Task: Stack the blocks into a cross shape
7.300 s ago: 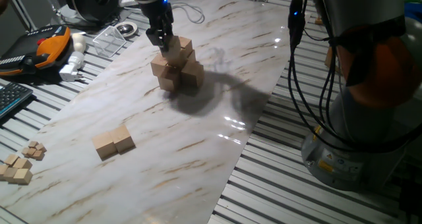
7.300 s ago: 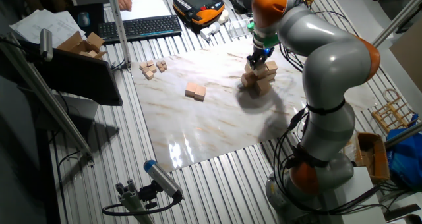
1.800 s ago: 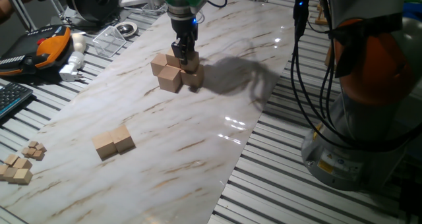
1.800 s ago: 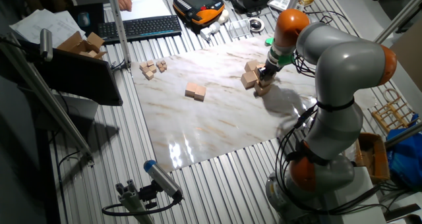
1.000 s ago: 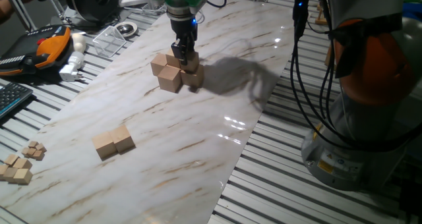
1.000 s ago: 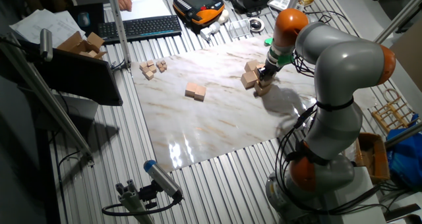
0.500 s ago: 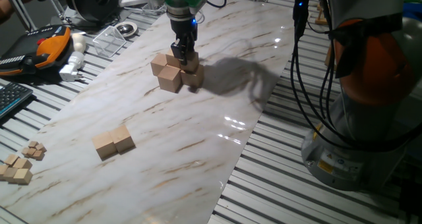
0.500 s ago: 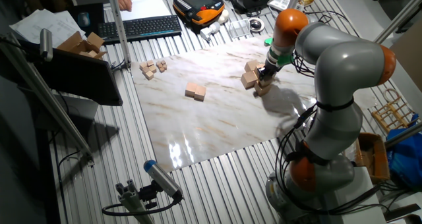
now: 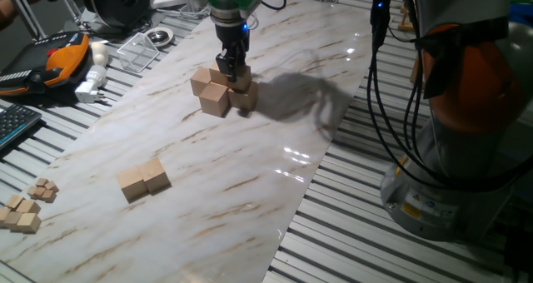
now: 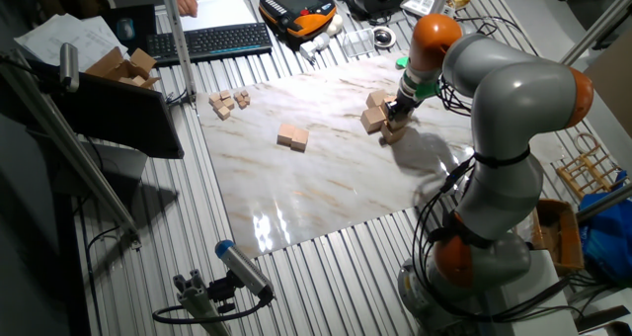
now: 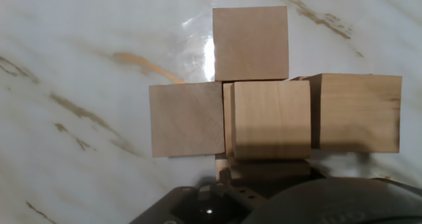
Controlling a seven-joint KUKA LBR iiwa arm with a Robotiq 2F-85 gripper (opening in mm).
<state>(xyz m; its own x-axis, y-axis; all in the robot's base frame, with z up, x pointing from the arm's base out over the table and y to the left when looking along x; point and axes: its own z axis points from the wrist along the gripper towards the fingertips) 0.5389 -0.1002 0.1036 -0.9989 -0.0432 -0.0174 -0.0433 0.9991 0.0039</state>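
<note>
- The arm [image 10: 513,89] is made of thick, rounded, silver-grey segments.
- Orange rings [image 10: 436,30] sit at its joints, and another shows near the base [image 10: 456,267].
- Black cables [image 9: 391,108] hang in loops beside the arm.
- A yellow label [image 9: 414,206] marks the grey base.
- The gripper [image 9: 230,71] is dark, with a blue light above it.

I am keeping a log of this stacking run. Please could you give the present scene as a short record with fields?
surface: marble-patterned board
gripper: low at the block cluster; open or shut unclear
block cluster: cross-like group, one cube raised in the middle
spare blocks: two side by side, touching, apart from the cluster
tiny cubes: small heap near the board's edge
background: keyboard, orange pendant
</note>
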